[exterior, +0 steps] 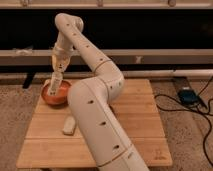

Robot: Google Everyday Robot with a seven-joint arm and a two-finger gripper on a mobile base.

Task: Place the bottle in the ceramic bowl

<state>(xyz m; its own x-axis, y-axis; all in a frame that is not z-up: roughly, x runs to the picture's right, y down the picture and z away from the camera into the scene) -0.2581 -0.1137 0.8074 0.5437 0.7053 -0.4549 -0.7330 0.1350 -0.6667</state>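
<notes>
**Q:** While you were over the bowl, where was your gripper?

**A:** My gripper point(57, 79) pointed down at a slant at the far left of the wooden table point(140, 120), right over the ceramic bowl point(55, 94), with my arm point(95, 55) arching up and back over the tabletop.

**Q:** Jaws — released or clenched?

**A:** Couldn't tell. They were pointed down at the bowl and I couldn't make out how they stood.

**Q:** And the bottle?

**A:** I couldn't see it. The pale slim shape above the bowl was my gripper's own finger.

**Q:** Where did the bowl sit?

**A:** On the table's far left corner, near the edge.

**Q:** Anything else on the table?

**A:** A small pale oblong item point(69, 125) lay flat nearer the front, well apart from the bowl, just beside my lower arm link. Off to the right, on the carpet point(190, 140), a dark box with cables point(188, 95).
</notes>
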